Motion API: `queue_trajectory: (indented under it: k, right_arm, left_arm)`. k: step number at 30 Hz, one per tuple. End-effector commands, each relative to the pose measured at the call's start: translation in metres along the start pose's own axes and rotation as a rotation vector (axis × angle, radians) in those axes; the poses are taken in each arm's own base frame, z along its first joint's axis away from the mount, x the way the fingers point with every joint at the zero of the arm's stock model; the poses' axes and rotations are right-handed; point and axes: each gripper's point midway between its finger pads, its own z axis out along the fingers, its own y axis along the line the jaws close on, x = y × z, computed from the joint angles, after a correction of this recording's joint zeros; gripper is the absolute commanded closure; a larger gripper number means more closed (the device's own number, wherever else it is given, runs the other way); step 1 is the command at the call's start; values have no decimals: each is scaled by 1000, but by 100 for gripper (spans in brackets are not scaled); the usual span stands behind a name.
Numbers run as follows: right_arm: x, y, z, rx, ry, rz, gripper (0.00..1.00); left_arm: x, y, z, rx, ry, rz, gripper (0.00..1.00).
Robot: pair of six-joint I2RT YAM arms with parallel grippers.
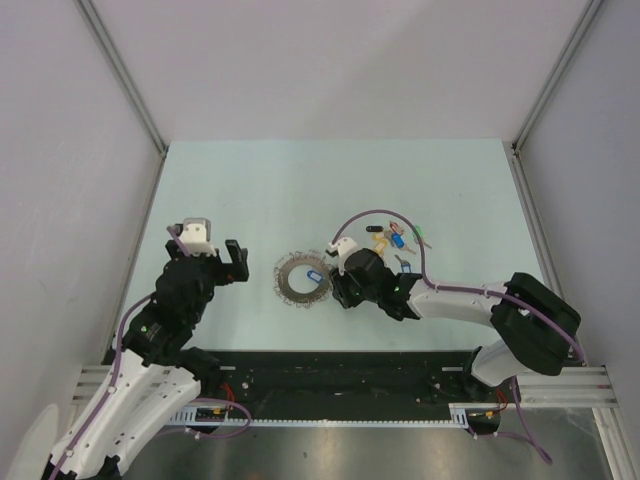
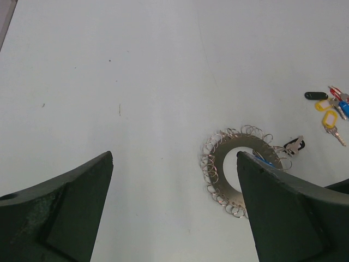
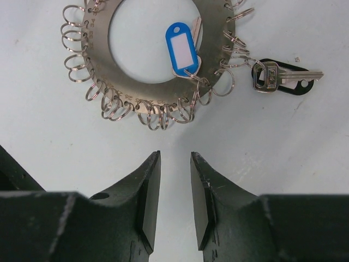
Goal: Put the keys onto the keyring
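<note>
The blue key (image 3: pixel 181 48) lies on the keyring (image 3: pixel 147 97); left fingers (image 2: pixel 54 218) wide, right fingers (image 3: pixel 131 191) narrow.

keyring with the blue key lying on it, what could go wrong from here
The right gripper, jaws barely apart, sits right by the wire loops of the keyring; moving forward could snag one and drag the ring, shifting the blue-tagged key and black-tagged key. The loose keys lie bunched, so a pick might catch two.

The keyring (image 1: pixel 290 285) lies on the worktop (image 1: pixel 300 190) between the left end effector (image 2: pixel 174 155) and right end effector (image 3: pixel 175 164). One key (image 3: pixel 181 50) rests on it; a second key (image 3: pixel 272 76) touches its rim.
</note>
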Motion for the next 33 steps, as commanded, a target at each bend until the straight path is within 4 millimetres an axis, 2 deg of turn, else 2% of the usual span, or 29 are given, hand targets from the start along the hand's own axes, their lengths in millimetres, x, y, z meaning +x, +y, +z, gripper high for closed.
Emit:
queue_trajectory:
  k: [1, 10, 17, 22, 24, 25, 26, 28, 33]
  right_arm:
    - [-18, 11, 4, -19, -28, 66, 67]
    - [-13, 19, 23, -30, -3, 175, 70]
    - [-22, 19, 31, -14, 0, 186, 71]
    - [-38, 15, 31, 18, -10, 159, 71]
    - [-33, 12, 31, 36, 27, 141, 71]
    - [-39, 13, 32, 37, 22, 138, 71]
    - [-32, 10, 34, 50, 57, 127, 71]
    - [-32, 9, 37, 56, 71, 121, 71]
    - [-16, 6, 43, 58, 142, 116, 73]
  left_arm:
    - [-3, -1, 3, 11, -14, 14, 0]
    - [-1, -2, 3, 15, -10, 14, 0]
    - [-2, -2, 3, 17, -11, 15, 0]
    - [-2, -3, 3, 20, -10, 14, 0]
    - [-2, -3, 3, 19, -10, 14, 0]
    - [-2, -3, 3, 22, -10, 14, 0]
    - [-2, -3, 3, 22, -11, 14, 0]
    - [-1, -3, 4, 23, -7, 15, 0]
    - [-1, -4, 3, 26, -7, 14, 0]
